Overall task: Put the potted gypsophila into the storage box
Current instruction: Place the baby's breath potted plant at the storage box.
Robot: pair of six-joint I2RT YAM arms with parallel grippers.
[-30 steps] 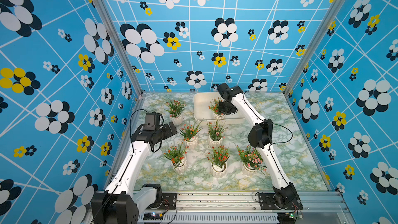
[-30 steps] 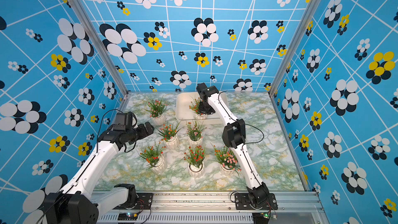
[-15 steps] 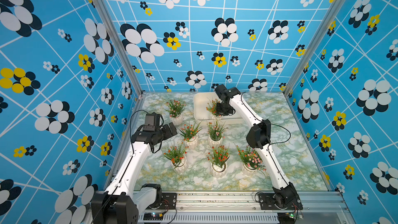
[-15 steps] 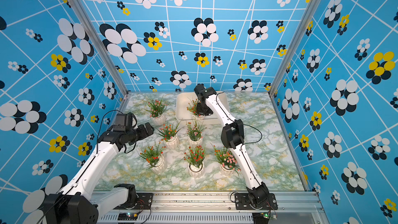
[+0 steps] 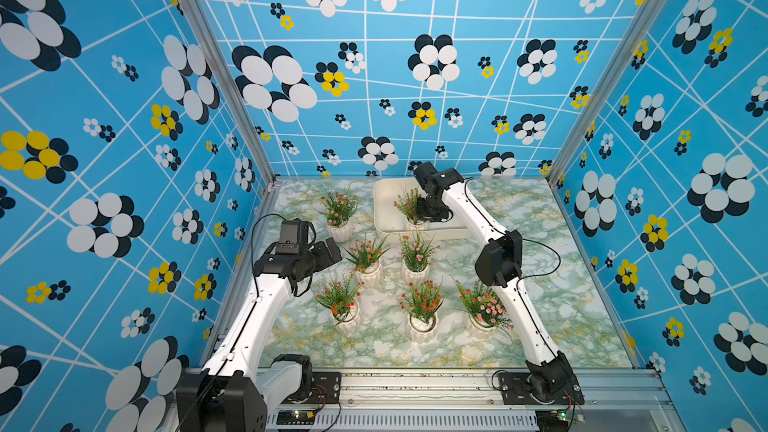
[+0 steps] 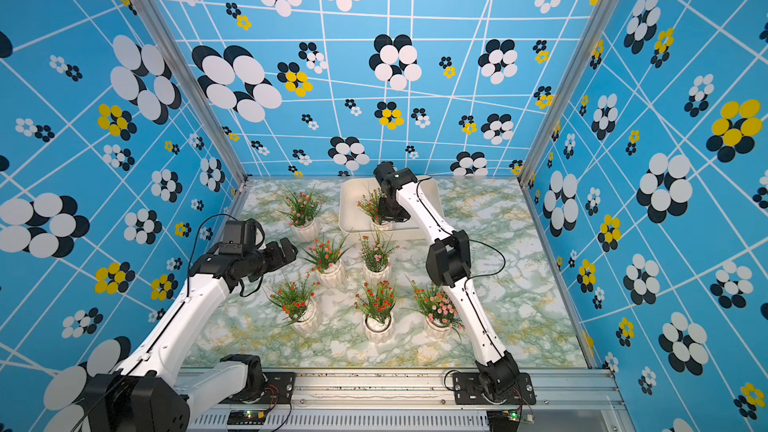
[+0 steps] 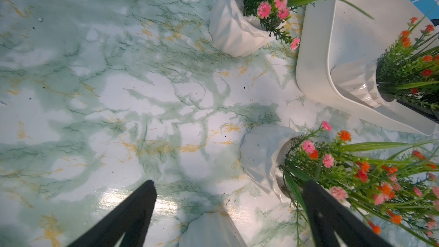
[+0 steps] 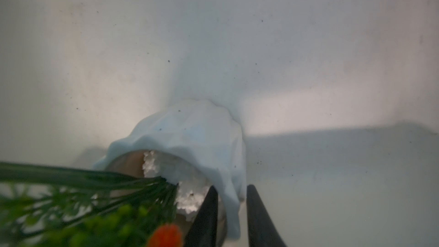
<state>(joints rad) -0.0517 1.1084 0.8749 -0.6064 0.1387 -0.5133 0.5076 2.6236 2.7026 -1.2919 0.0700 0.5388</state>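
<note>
The potted gypsophila [image 5: 415,224] stands inside the storage box [image 5: 388,201] at the far edge of the worktop [image 5: 540,284]; the right fingers [image 8: 206,210] straddle its rim, narrow, grip indeterminate, presumably for release; the left fingers [image 7: 133,210] are wide and empty, presumably parked clear.

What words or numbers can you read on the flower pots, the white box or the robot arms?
None can be read. The pots, the storage box, the arms and the flowered walls bear no writing.
Any print on the circuit board at the front is too small to read.
</note>
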